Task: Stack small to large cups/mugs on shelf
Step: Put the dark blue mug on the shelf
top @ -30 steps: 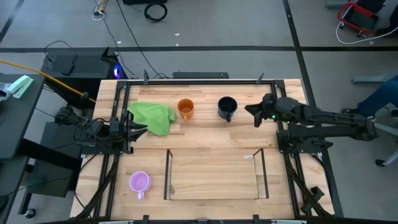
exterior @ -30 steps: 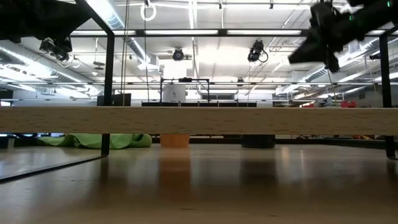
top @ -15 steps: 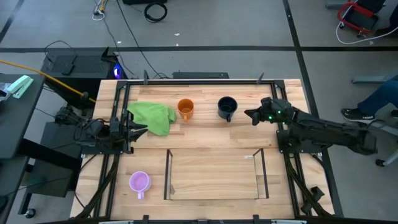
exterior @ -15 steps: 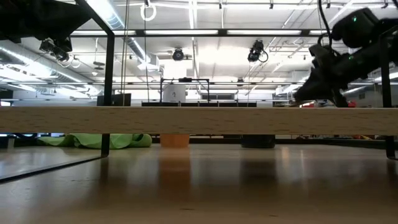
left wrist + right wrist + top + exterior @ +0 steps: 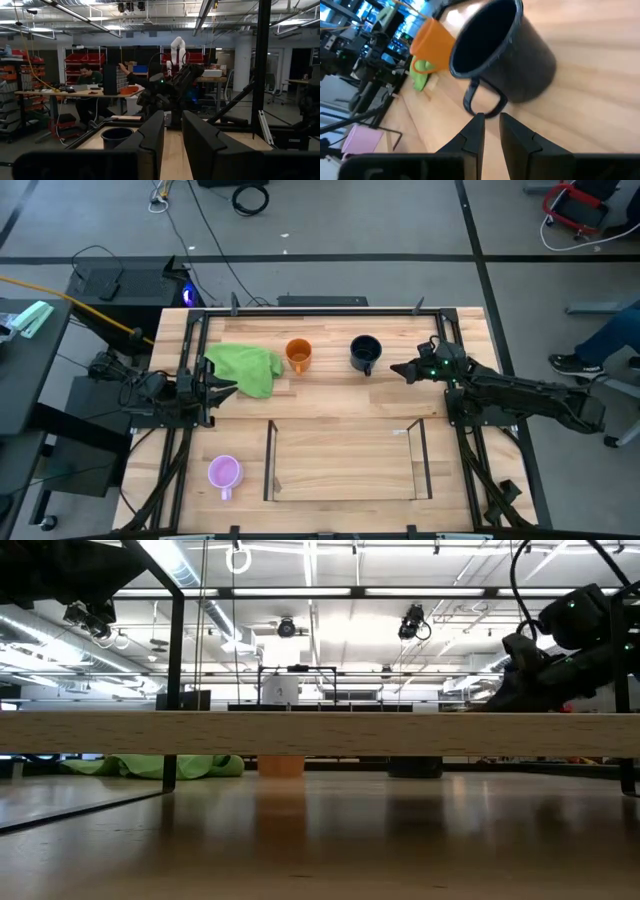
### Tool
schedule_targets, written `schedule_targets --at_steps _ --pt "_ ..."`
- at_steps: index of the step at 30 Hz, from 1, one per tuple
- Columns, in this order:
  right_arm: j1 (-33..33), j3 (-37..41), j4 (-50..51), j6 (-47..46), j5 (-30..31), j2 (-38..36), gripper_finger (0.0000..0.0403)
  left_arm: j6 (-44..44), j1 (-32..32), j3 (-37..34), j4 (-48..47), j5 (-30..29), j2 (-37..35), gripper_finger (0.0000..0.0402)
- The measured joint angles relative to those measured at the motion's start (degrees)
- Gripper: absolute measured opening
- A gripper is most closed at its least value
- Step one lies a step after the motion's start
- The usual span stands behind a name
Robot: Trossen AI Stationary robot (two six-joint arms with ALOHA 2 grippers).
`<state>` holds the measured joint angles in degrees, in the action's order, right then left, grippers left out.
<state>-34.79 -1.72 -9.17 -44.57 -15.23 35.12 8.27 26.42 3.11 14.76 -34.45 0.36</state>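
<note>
High view: the right gripper has dropped lower and edged closer to the black mug than a moment ago; nothing else has moved. Its two dark fingers sit nearly together with only a thin slit between them, holding nothing, tips just short of the mug's loop handle. The mug is glossy, round and upright, directly ahead of the gripper. Three mugs in all: beyond the black one stands the orange mug, and the light purple mug is well apart, beside the shelf. One shelf, a low rectangular frame with open black sides and pale wood floor. One crumpled green cloth lies by the waiting left gripper, whose fingers are close together, gripping nothing.
</note>
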Motion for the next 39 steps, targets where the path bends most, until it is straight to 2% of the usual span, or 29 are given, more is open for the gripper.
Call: schedule_targets --at_steps 6,12,16,20,27,31,39 --pt "0.78 0.00 -1.69 -0.69 0.51 3.97 0.0065 0.11 -0.01 0.00 0.00 -0.01 0.00 0.0072" --pt "0.84 -1.19 -3.28 -0.84 7.56 4.94 0.0065 0.07 -0.01 0.00 -0.07 -0.01 0.00 0.0078" --pt "0.84 -1.86 -3.28 -0.77 7.53 4.91 0.0065 -0.05 -0.01 0.00 -0.11 -0.01 0.00 0.0079" --pt "0.86 -1.86 -3.17 -4.93 7.76 4.91 0.0065 -0.39 -0.01 0.00 -0.59 0.02 0.00 0.0080" --pt "4.07 -1.86 -3.80 0.15 7.77 5.56 0.0065 -1.57 -0.01 0.01 -1.55 -0.01 0.00 0.0078" --pt "4.72 -1.86 -4.98 1.34 8.06 8.06 0.0065 -1.62 -0.01 0.01 -1.57 -0.01 0.00 0.0074" --pt "4.73 -1.93 -14.70 1.44 5.54 15.52 0.0086 -1.57 -0.01 0.02 -1.57 -0.01 0.00 0.0078"
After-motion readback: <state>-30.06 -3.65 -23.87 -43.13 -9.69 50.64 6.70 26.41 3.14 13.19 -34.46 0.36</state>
